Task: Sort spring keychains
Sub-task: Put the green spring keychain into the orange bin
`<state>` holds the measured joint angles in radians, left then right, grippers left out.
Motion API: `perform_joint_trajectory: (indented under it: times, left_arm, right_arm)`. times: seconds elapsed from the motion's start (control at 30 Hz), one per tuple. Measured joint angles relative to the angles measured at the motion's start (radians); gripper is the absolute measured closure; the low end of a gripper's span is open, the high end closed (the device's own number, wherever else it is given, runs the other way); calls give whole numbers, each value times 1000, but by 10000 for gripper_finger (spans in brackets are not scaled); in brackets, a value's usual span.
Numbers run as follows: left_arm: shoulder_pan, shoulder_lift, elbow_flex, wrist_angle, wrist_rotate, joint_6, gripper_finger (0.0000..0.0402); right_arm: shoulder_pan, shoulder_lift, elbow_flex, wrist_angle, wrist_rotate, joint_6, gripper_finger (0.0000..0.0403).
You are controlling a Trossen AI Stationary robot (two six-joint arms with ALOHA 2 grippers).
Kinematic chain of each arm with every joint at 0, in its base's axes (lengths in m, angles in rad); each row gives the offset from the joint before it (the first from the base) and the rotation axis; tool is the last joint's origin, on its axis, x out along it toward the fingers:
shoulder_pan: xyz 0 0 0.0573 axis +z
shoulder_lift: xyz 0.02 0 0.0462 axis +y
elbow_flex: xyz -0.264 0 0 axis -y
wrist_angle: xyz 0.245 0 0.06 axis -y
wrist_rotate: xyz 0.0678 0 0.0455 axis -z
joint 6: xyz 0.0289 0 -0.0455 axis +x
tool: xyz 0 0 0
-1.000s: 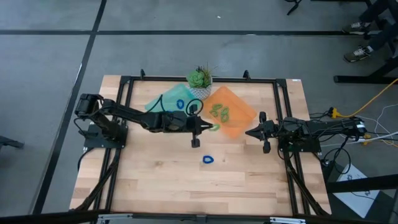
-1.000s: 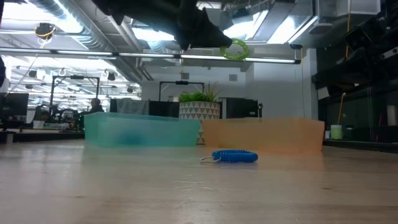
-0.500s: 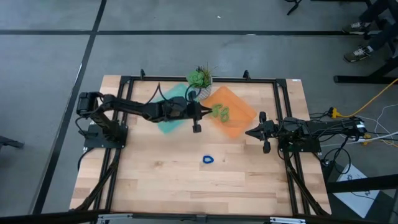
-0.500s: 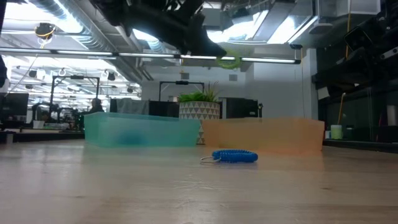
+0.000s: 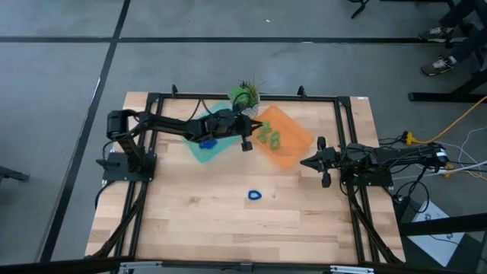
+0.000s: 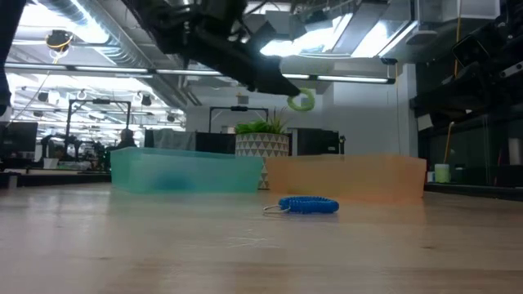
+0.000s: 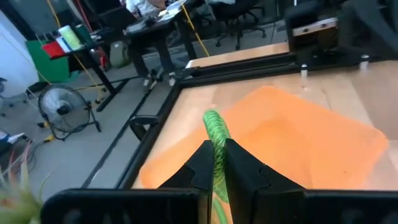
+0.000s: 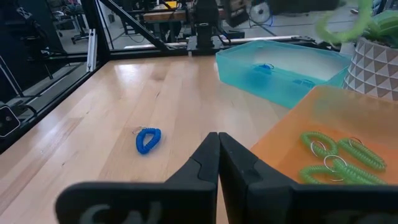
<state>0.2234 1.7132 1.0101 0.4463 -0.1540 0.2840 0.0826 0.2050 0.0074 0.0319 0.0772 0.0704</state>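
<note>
One green spring keychain [image 7: 213, 127] is pinched in the closed left gripper [image 7: 216, 163], at frame centre above the orange tray [image 7: 298, 140]. Right gripper [image 8: 217, 149], lower centre, is closed and empty.

Green coiled keychain [image 7: 213, 127] up in the dark left gripper [image 7: 216, 163], orange tray [image 5: 285, 135] below, teal tray [image 6: 184, 170] beside it, bright blue keychain [image 6: 308, 205] on pale wood table [image 5: 228, 213].

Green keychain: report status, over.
Left hand shut on green keychain, held over orange tray. Right hand shut, idle beside tray. One blue keychain on table. Nothing in the way.
</note>
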Motion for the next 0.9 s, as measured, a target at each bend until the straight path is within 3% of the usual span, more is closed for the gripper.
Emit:
perform_joint_trajectory:
  times: [0.3,0.5,0.9]
  left_arm:
    - [8,160,162,-137,14,24,382]
    - [8,265,219,-137,-58,81,382]
    - [7,303,229,-139,-187,142,361]
  right_arm:
    - [0,0,0,0,0,0,395]
    - [0,0,0,0,0,0,395]
    - [0,0,0,0,0,0,395]
